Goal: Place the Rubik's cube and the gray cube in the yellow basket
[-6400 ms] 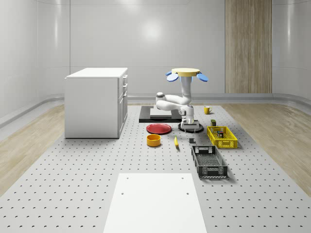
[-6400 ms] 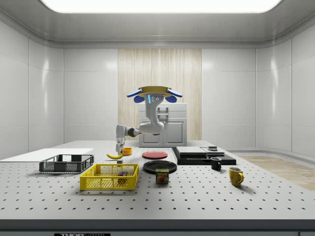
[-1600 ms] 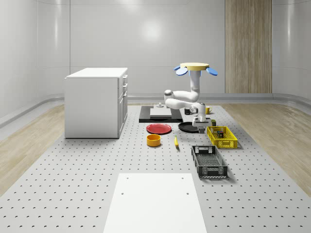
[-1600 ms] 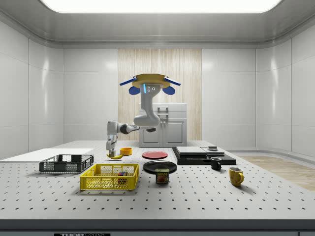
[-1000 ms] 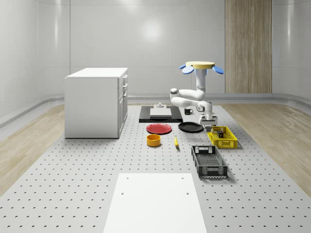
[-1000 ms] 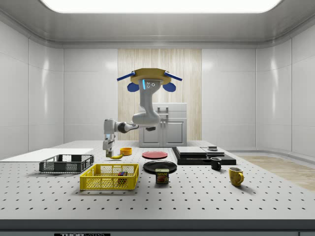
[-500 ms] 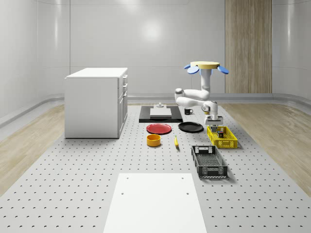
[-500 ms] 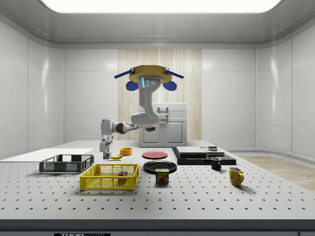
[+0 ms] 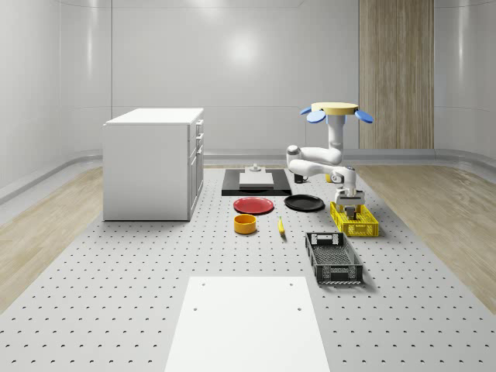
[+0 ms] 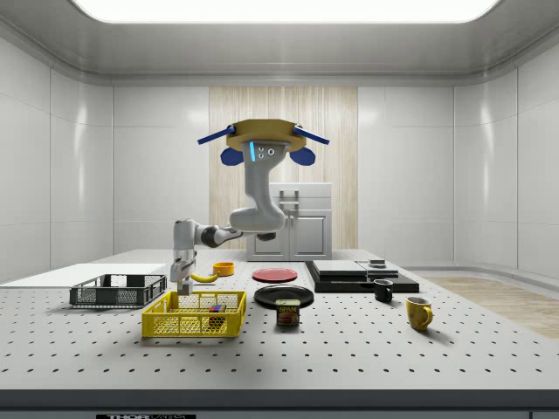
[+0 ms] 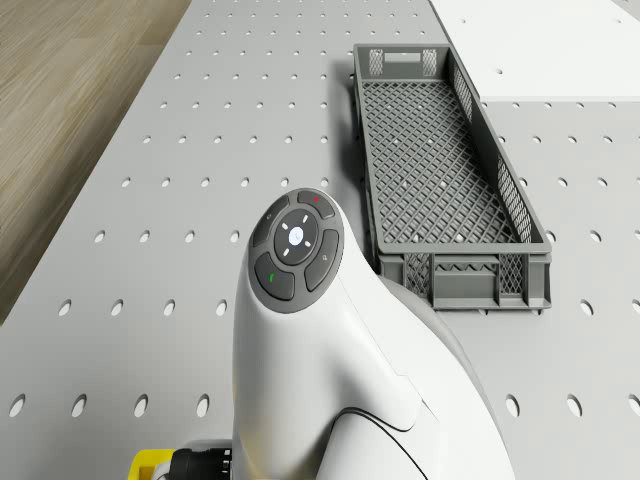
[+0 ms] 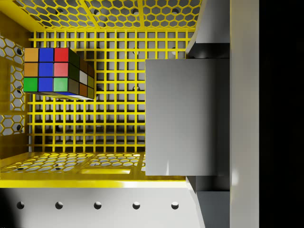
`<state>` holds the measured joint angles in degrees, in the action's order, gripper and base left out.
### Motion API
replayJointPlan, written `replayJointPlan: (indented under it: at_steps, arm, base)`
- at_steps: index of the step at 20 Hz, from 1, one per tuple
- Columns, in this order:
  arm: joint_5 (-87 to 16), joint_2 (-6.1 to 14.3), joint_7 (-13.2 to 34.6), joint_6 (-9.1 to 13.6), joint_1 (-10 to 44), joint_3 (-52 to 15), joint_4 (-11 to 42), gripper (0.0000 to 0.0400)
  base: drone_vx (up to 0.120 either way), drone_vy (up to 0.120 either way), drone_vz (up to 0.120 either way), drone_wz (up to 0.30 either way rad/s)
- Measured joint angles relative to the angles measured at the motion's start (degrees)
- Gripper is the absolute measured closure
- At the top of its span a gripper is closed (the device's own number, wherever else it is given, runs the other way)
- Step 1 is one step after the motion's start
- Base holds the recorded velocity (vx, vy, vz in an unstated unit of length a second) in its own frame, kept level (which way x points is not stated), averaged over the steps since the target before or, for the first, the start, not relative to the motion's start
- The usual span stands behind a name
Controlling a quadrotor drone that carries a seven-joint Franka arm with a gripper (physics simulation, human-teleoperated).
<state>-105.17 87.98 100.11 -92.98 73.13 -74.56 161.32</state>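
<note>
Seen from the wrist, my gripper [image 12: 209, 116] is shut on the gray cube [image 12: 185, 116], which hangs just above the floor of the yellow basket [image 12: 95, 178]. The Rubik's cube [image 12: 57, 71] lies inside the basket, apart from the gray cube. From the whole-scene camera, the gripper [image 9: 350, 208] points down into the near half of the basket [image 9: 364, 230]. The drone [image 9: 336, 110] hovers high over the table behind the basket. From the side, the gripper [image 10: 184, 288] dips at the left end of the basket [image 10: 194, 326], and the Rubik's cube [image 10: 216, 308] sits toward its right.
A dark gray crate [image 9: 333, 258] lies in front of the basket, also seen from the drone [image 11: 440, 170]. A black plate [image 9: 304, 203], a red plate [image 9: 253, 205], an orange bowl [image 9: 245, 224] and a banana [image 9: 280, 226] sit to the whole-scene view's left. A white cabinet [image 9: 153, 163] stands farther left.
The drone and arm have shifted toward the whole-scene view's right. The gripper, with the gray cube in it, went from beside the black plate to over the basket and lowered into it.
</note>
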Motion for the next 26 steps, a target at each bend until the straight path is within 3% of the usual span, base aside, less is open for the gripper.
replayJointPlan:
  at_steps: [6, 23, 26]
  arm:
    - [0.0, 0.1, 0.0, -0.1, 0.0, 0.0, 0.0, 0.0149]
    - [-7.8, -0.3, 0.0, -3.2, 1.6, 8.3, -2.7, 0.0149]
    - [-8.8, -0.6, -0.1, -3.5, 1.7, 9.3, -3.1, 0.0083]
  base:
    - [0.0, 0.1, -0.04, 0.0]
    - [0.0, 0.0, 0.0, 0.0]
    - [0.0, 0.0, 0.0, 0.0]
